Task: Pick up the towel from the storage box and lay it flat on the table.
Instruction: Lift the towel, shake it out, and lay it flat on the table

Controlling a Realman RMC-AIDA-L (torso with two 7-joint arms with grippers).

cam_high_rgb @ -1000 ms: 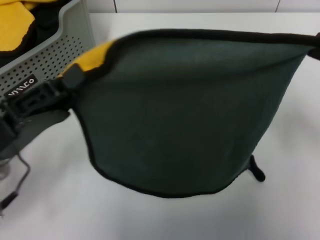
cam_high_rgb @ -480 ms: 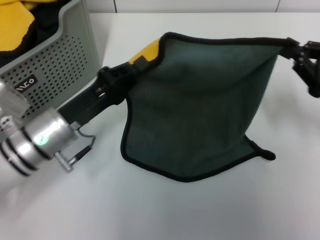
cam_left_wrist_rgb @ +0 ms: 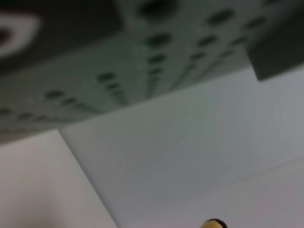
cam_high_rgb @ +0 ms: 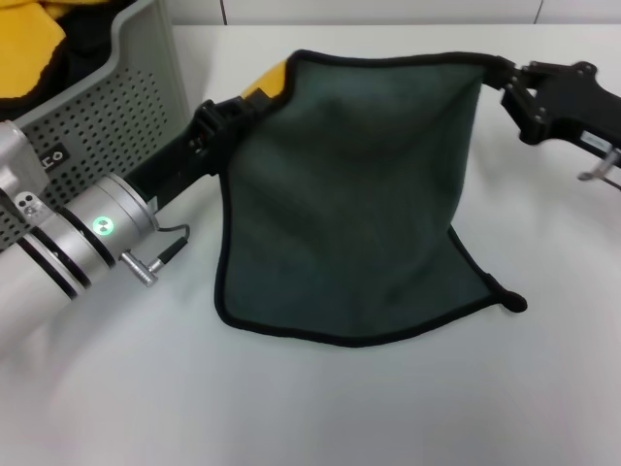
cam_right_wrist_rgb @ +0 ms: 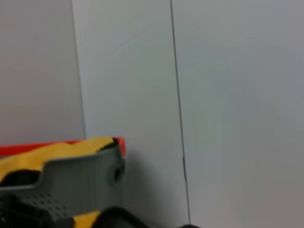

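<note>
The towel (cam_high_rgb: 349,194) shows its dark grey-green face, with a yellow bit at its top left corner. It hangs spread between my two grippers, and its lower edge and bottom right corner rest on the white table (cam_high_rgb: 388,408). My left gripper (cam_high_rgb: 250,99) is shut on the top left corner. My right gripper (cam_high_rgb: 497,78) is shut on the top right corner. The grey perforated storage box (cam_high_rgb: 116,107) stands at the far left, just behind my left arm. Its holed wall spans the top of the left wrist view (cam_left_wrist_rgb: 142,61).
Bunched yellow cloths (cam_high_rgb: 29,49) lie in the box; they also show over its rim in the right wrist view (cam_right_wrist_rgb: 47,154). My left arm's silver wrist (cam_high_rgb: 87,238) lies low across the table's left side. The table's far edge runs close behind the towel.
Both grippers have carried the towel down and away from the head camera. Its lower edge has come to rest on the table. The right gripper has come into view at the right.
</note>
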